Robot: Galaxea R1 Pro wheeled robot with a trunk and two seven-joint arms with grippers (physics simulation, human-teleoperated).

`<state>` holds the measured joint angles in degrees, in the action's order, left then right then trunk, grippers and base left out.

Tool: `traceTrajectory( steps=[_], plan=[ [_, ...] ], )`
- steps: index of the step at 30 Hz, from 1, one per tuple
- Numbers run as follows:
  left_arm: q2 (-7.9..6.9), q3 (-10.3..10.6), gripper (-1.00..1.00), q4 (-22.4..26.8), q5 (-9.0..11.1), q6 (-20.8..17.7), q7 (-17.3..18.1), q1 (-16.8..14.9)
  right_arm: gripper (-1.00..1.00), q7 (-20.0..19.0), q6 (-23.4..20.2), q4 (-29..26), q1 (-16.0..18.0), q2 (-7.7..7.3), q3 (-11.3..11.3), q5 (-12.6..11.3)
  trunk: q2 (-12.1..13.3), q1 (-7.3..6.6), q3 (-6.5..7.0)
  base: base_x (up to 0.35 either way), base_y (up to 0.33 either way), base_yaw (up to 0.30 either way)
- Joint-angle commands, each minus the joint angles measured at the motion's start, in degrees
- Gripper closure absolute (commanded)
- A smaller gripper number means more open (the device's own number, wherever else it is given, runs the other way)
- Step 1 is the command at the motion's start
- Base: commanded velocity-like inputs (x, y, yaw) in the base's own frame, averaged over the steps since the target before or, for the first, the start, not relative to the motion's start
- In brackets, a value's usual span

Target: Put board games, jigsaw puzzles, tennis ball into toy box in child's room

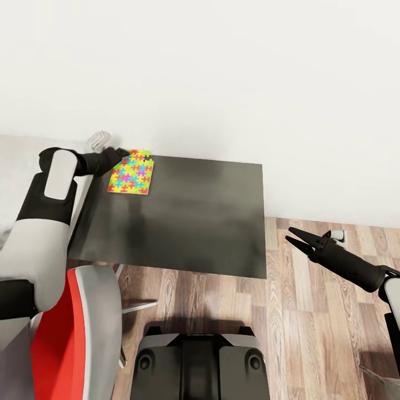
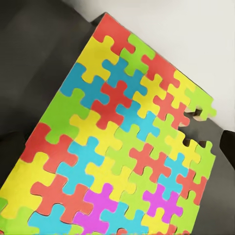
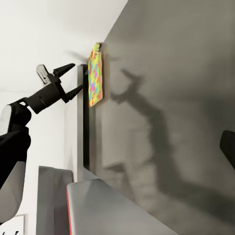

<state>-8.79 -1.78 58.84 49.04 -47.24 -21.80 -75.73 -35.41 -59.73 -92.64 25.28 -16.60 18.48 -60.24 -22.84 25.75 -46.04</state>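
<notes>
One jigsaw puzzle, a flat square of many-coloured interlocking pieces, lies at the back left corner of a dark grey top against the wall. My left gripper is at the puzzle's back left corner, open, its fingertips beside the edge. From the right wrist view the left gripper stands with its two prongs apart just next to the puzzle. The left wrist view looks closely at the puzzle. My right gripper hangs open over the wood floor to the right of the dark top, holding nothing.
A red chair with a grey shell stands at the front left, close to my left arm. My base is at the dark top's front edge. White wall runs behind. A pale surface lies at the left.
</notes>
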Motion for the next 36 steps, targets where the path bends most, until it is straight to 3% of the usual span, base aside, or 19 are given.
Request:
traceTrajectory(
  steps=[1, 11, 36],
  plan=[
    [0.0, -0.03, -1.0, 0.04, 0.59, -0.15, -0.51, -0.03, -1.0, -0.37, -0.27, 0.0, 0.04, 0.0, 0.07, 0.3, -0.09, 0.03, -0.06, 0.0, 0.0, 0.0],
    [0.47, 0.04, -1.0, 0.0, -2.01, 0.13, -0.67, 0.11, -1.0, -0.37, -0.27, 0.0, 0.04, -0.01, 0.1, 0.3, -0.09, 0.03, -0.06, 0.0, 0.0, 0.0],
    [0.76, 0.1, -1.0, -0.41, -2.66, 0.41, -0.65, 0.79, -1.0, -0.37, -0.27, 0.0, 0.03, -0.01, 0.15, 0.3, -0.09, 0.03, -0.06, 0.0, 0.0, 0.0]
  ],
)
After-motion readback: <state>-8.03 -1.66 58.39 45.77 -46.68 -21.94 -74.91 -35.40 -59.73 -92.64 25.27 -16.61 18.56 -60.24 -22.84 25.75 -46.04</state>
